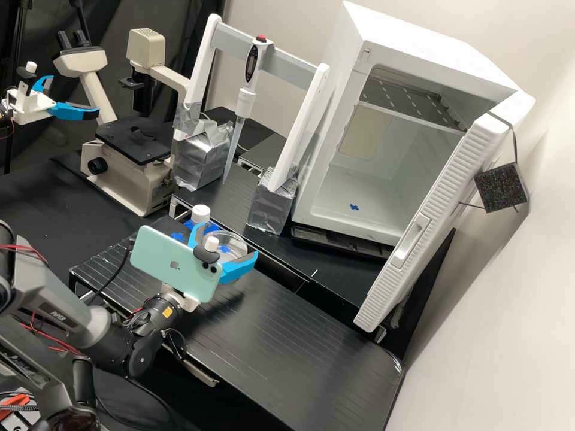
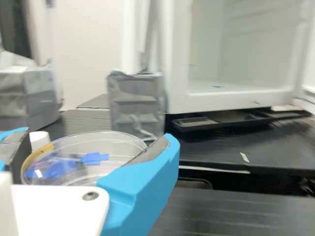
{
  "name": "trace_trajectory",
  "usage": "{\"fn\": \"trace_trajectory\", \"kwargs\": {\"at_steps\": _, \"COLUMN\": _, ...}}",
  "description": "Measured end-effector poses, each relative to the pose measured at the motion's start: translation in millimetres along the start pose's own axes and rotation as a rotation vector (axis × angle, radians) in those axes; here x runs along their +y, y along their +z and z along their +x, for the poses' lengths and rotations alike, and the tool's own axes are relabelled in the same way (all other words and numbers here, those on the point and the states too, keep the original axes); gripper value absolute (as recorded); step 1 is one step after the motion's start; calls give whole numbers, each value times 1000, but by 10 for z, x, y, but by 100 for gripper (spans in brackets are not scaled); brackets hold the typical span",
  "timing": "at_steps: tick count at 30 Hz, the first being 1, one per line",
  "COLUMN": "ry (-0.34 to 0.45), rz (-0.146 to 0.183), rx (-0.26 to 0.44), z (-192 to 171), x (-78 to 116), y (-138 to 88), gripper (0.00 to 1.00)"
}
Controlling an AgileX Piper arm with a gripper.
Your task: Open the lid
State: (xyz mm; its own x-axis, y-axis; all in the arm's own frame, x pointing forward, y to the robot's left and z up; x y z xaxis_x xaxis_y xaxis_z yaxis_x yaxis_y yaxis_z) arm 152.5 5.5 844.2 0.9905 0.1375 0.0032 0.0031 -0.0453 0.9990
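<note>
Take the high view as a clock face with you at six. Your gripper (image 1: 227,242) is just below and left of the centre, over the near side of the black bench (image 1: 287,335), and the clear round dish (image 2: 81,160) lies within its span. The gripper is clamped on the dish, so count it as a grasp.

On progress, your approach looks done: the gripper is lined up at the dish. What you can't confirm is the opening itself. The plastic is see-through, no separate lid shows set aside, and you can't tell whether a lid and base are joined or apart. So I can't judge how far past the approach you are. Left to do, as I read it: if the lid is still on, raise it straight off a steady base; then, either way, carry it aside, keep it level, and set it down.

Mind the white cap (image 1: 200,214) close by, at between ten and eleven o'clock from the dish. The open fridge (image 1: 419,57) is farther off at two o'clock, and the pipette (image 1: 245,102) is at twelve; neither looks to be in your way.
</note>
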Motion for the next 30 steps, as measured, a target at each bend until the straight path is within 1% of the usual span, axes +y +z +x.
{"fn": "trace_trajectory", "kwargs": {"at_steps": 1, "ry": 17, "rz": 17, "rx": -19, "z": -11, "x": 25, "y": 30, "gripper": 0}}
{"fn": "trace_trajectory", "kwargs": {"at_steps": 2, "ry": 29, "rz": 23, "rx": -29, "z": -8, "x": 55, "y": 47, "gripper": 0}}
{"fn": "trace_trajectory", "kwargs": {"at_steps": 3, "ry": 45, "rz": 36, "rx": -44, "z": -2, "x": 94, "y": 78, "gripper": 0}}
{"fn": "trace_trajectory", "kwargs": {"at_steps": 5, "ry": 66, "rz": 38, "rx": -63, "z": 24, "x": 169, "y": 127, "gripper": 0}}
{"fn": "trace_trajectory", "kwargs": {"at_steps": 8, "ry": 89, "rz": 53, "rx": -92, "z": 55, "x": 257, "y": 206, "gripper": 0}}
{"fn": "trace_trajectory", "kwargs": {"at_steps": 11, "ry": 110, "rz": 62, "rx": -115, "z": 86, "x": 342, "y": 280, "gripper": 0}}
{"fn": "trace_trajectory", "kwargs": {"at_steps": 12, "ry": 121, "rz": 70, "rx": -127, "z": 95, "x": 367, "y": 315, "gripper": 0}}
{"fn": "trace_trajectory", "kwargs": {"at_steps": 14, "ry": 135, "rz": 87, "rx": -142, "z": 110, "x": 389, "y": 360, "gripper": 0}}
{"fn": "trace_trajectory", "kwargs": {"at_steps": 17, "ry": 142, "rz": 100, "rx": -165, "z": 141, "x": 405, "y": 435, "gripper": 0}}
{"fn": "trace_trajectory", "kwargs": {"at_steps": 23, "ry": 150, "rz": 68, "rx": -214, "z": 202, "x": 415, "y": 576, "gripper": 0}}
{"fn": "trace_trajectory", "kwargs": {"at_steps": 26, "ry": 169, "rz": 43, "rx": -234, "z": 231, "x": 440, "y": 625, "gripper": 0}}
{"fn": "trace_trajectory", "kwargs": {"at_steps": 30, "ry": 197, "rz": 0, "rx": -271, "z": 250, "x": 439, "y": 673, "gripper": 0}}
